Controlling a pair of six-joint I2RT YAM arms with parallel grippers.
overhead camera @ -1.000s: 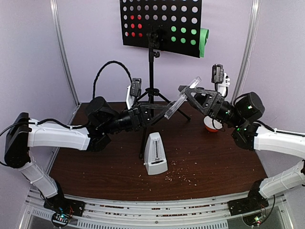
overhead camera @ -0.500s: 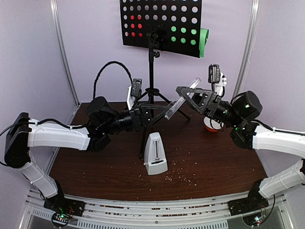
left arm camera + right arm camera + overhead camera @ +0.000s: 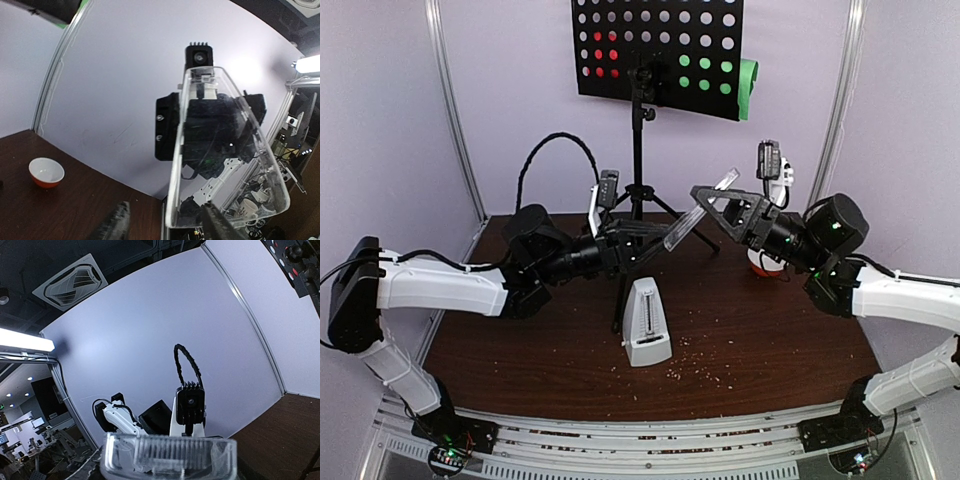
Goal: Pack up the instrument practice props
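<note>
Handover check, cover in mid-air.

- Change: your left gripper (image 3: 655, 232) was clamped on the clear plastic cover (image 3: 680, 228) a second ago. Its fingers (image 3: 116, 226) now stand parted. In the left wrist view one finger is clear of the cover's edge and the other lies across its lower end, so there is no pinch.
- Over the same second your right gripper (image 3: 702, 195) narrowed from wide onto the cover's upper end. The right wrist view shows the cover's rim across the bottom of the frame but not the finger contact. With the left let go and the cover hanging, I judge the right is holding it alone.
- Where things are: the cover is tilted in the air, at about 1 o'clock from the white metronome (image 3: 646, 322), which stands bare on the table (image 3: 770, 350). The music stand (image 3: 658, 45) is at 12 o'clock, with the red sheet (image 3: 605, 52) and green sheet (image 3: 748, 88) on it.
- Meaning: the pass looks done. Back your left arm off slowly and watch for the cover swinging on its single grip. Next, I'd say, fit the cover over the metronome. The stand and sheets are not yet packed.
</note>
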